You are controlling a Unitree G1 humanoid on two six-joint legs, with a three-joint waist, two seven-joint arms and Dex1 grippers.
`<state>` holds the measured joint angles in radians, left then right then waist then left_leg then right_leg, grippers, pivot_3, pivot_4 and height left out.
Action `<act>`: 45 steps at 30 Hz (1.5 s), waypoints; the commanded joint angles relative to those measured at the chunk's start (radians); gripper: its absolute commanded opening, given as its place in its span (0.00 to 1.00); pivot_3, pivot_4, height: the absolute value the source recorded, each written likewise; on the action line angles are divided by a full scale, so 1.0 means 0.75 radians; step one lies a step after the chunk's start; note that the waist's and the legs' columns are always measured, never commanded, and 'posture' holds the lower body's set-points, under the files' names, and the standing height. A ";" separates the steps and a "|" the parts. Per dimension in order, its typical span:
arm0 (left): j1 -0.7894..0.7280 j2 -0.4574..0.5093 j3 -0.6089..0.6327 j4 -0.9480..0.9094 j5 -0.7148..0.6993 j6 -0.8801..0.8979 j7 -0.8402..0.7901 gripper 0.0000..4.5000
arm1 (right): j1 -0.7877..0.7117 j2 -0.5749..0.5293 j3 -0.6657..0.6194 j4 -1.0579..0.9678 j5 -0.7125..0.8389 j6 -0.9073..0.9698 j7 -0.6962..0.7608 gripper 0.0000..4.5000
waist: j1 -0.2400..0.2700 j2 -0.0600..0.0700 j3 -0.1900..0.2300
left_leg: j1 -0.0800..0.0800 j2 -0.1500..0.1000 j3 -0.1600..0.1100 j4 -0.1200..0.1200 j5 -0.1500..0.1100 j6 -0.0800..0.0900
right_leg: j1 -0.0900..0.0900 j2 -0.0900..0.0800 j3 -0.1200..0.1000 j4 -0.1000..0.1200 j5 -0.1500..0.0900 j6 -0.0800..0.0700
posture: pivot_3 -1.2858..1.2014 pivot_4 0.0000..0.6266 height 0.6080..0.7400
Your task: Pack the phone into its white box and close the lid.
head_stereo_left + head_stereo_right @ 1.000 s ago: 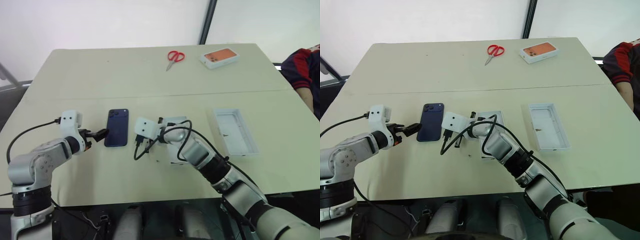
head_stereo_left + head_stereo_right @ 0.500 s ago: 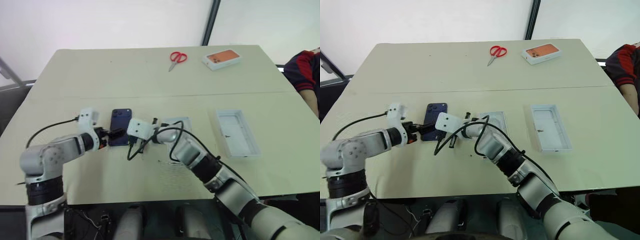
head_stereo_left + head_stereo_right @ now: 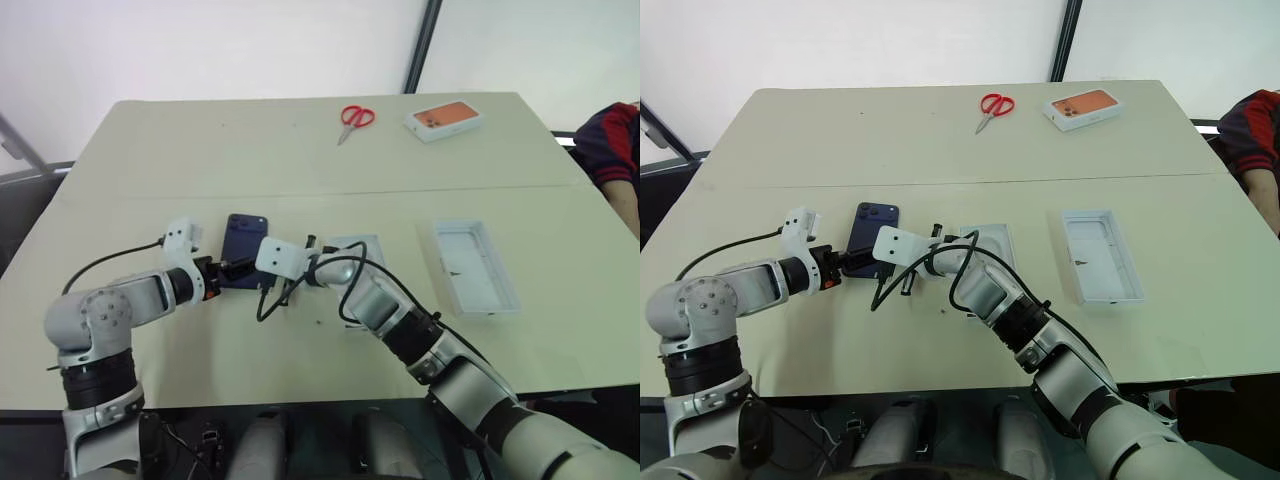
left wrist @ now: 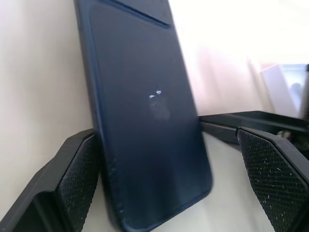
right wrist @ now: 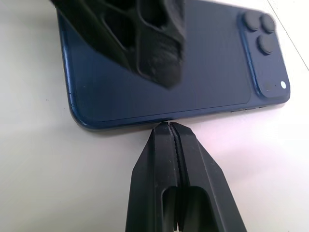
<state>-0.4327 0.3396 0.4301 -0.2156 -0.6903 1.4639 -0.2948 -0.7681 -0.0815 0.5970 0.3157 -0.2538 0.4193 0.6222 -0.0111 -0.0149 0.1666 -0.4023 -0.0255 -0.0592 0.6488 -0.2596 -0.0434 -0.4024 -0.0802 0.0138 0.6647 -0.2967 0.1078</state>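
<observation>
Beige table [image 3: 300, 150] against pale wall [image 3: 200, 45]

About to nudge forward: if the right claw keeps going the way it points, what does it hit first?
Most likely the phone: the shut right claw points at its long edge, tips almost against it.

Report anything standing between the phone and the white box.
Yes: the right end effector, shut, sits at the phone's long edge, on the side facing the white box, so it stands in the direct path across the table.
</observation>
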 commanded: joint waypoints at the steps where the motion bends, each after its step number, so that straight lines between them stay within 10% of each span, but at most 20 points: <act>1: 0.001 -0.034 0.018 0.050 -0.044 0.069 -0.020 1.00 | 0.000 0.021 -0.007 -0.017 -0.008 -0.014 0.009 0.01 | -0.003 0.000 0.000 | 0.000 0.000 0.000 0.000 0.000 0.000 | 0.000 0.000 0.000 0.000 0.000 0.000 | 0.52 0.24 1.00; 14: -0.033 -0.029 0.156 0.131 -0.028 0.002 0.024 1.00 | 0.009 0.019 -0.004 -0.019 -0.023 -0.026 0.016 0.01 | -0.010 0.000 0.000 | 0.000 0.001 0.000 -0.001 0.000 -0.001 | -0.001 0.001 0.000 0.000 0.000 0.000 | 0.52 0.24 1.00; 21: -0.043 -0.057 0.238 0.139 -0.056 0.027 0.066 0.39 | 0.020 -0.002 -0.005 -0.059 -0.040 -0.016 0.022 0.00 | -0.010 -0.001 0.000 | -0.002 0.001 0.000 -0.001 0.000 -0.001 | -0.004 0.001 0.000 0.000 0.000 0.000 | 0.52 0.24 1.00; 31: -0.059 -0.112 0.333 0.124 -0.097 0.085 0.099 0.39 | 0.029 -0.084 -0.053 -0.238 -0.039 0.063 0.049 0.00 | -0.010 -0.001 0.001 | -0.004 0.001 0.000 -0.001 0.002 -0.003 | -0.006 0.001 0.000 0.000 0.000 0.000 | 0.52 0.24 1.00; 36: -0.077 -0.142 0.383 0.109 -0.123 0.116 0.111 0.01 | 0.038 -0.143 -0.090 -0.377 -0.033 0.116 0.074 0.00 | -0.008 -0.002 0.001 | -0.005 0.001 0.000 -0.001 0.002 -0.003 | -0.006 0.001 0.000 0.000 0.000 0.000 | 0.52 0.24 1.00; 45: -0.096 -0.355 0.434 -0.067 -0.343 0.201 0.171 0.01 | 0.161 -0.388 -0.346 -0.795 0.198 0.249 0.290 0.00 | 0.005 -0.005 0.003 | -0.008 0.001 -0.001 0.000 0.001 -0.001 | -0.007 0.000 -0.001 -0.002 0.000 0.000 | 0.52 0.24 1.00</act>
<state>-0.4879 0.0928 0.7622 -0.2034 -0.8644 1.6060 -0.1731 -0.6589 -0.3438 0.3948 -0.2069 -0.1503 0.6054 0.8055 -0.0072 -0.0186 0.1687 -0.4086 -0.0255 -0.0599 0.6492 -0.2594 -0.0439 -0.4072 -0.0814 0.0130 0.6628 -0.2966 0.1078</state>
